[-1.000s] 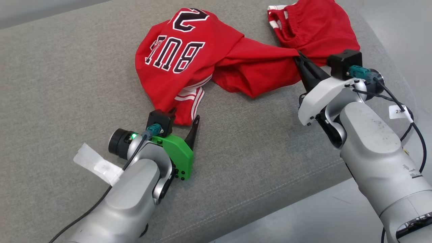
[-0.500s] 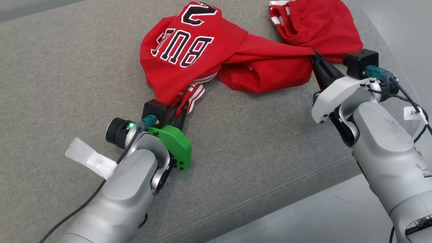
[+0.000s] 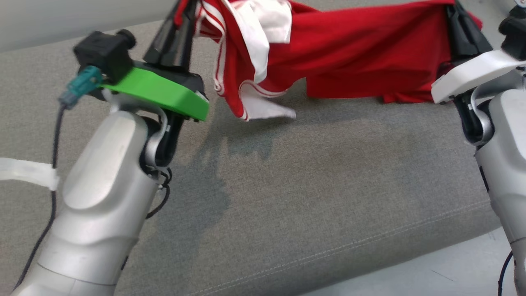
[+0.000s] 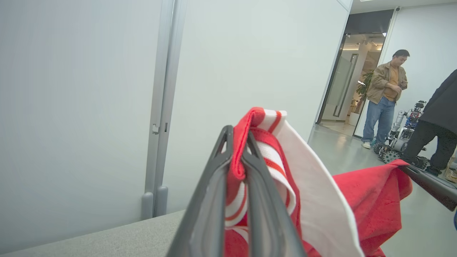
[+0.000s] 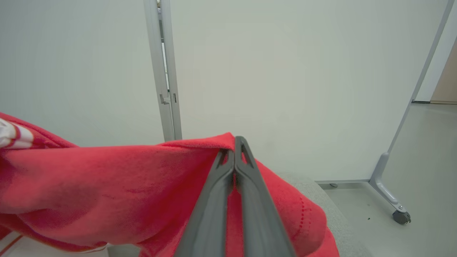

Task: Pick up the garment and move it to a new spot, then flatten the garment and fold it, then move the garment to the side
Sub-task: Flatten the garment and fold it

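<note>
Stretching a red jersey with white-and-red striped trim between them, your robot's two arms reach forward over a grey fabric cushion. At left, the silver forearm angles up to a green wrist bracket. The left gripper points upward, its dark fingers clenched on a striped hem of the jersey. At right, beyond a white wrist bracket, the right gripper is pinched tight on plain red cloth at the jersey's other end.

A pale partition wall stands behind the cushion. By a doorway in the left wrist view you can see a person in a tan jacket, a second person in dark clothes and a small wheeled machine between them.

The jersey hangs as a loose, creased band over the cushion's far side. White cloth is turned out near the left gripper, and a shadow falls below. Whether its lower edge touches the cushion, you cannot tell.
</note>
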Robot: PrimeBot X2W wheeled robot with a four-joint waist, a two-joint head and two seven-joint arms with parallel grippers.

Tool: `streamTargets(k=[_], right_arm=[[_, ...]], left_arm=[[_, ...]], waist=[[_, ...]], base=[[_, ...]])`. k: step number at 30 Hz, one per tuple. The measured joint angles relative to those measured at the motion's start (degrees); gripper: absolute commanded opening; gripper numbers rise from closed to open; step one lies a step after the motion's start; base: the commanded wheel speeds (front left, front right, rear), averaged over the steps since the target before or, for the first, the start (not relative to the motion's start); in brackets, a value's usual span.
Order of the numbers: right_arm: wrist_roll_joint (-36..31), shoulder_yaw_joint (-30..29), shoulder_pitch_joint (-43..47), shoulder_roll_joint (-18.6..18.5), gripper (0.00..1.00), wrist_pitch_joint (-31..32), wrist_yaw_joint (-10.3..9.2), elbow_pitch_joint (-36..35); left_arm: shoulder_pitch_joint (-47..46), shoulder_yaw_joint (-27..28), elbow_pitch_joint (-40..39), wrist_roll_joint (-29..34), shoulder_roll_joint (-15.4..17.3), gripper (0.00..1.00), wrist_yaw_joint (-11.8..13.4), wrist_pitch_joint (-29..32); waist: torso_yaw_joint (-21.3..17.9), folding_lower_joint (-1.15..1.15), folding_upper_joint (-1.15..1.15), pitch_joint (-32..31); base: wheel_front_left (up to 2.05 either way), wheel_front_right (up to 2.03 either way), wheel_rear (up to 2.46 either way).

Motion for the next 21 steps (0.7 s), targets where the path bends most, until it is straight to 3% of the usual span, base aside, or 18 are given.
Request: streamTargets(k=[4, 10, 16, 21], right_arm=[[-0.2, -2.1, 0.1, -1.6, 0.00, -0.2, -0.36, -5.0], [-0.6, -1.0, 3.2, -1.3, 0.00, -0.2, 0.23, -7.0], [-0.7, 0.8, 4.8, 0.5, 0.00, -0.2, 0.83, -8.5], [-1.2, 0.0, 5.2, 0.5, 0.00, -0.2, 0.83, -12.2]], left_arm=[[0.4, 5.7, -6.0, 1.8, 2.5, 0.00, 0.7, -0.1], [5.9, 8.2, -7.3, 2.4, 4.1, 0.00, 0.7, -0.1], [9.0, 8.5, -7.9, 2.2, 4.0, 0.00, 0.1, -0.1], [9.8, 11.2, -13.3, 3.0, 3.4, 0.00, -0.4, -0.1]], waist=[[1.3, 0.00, 0.00, -1.7], [2.5, 0.00, 0.00, -3.7], [2.9, 0.00, 0.00, -4.4], [3.0, 0.00, 0.00, -4.7]], base=[[0.00, 0.00, 0.00], [0.00, 0.00, 0.00], [0.00, 0.00, 0.00], [0.00, 0.00, 0.00]])
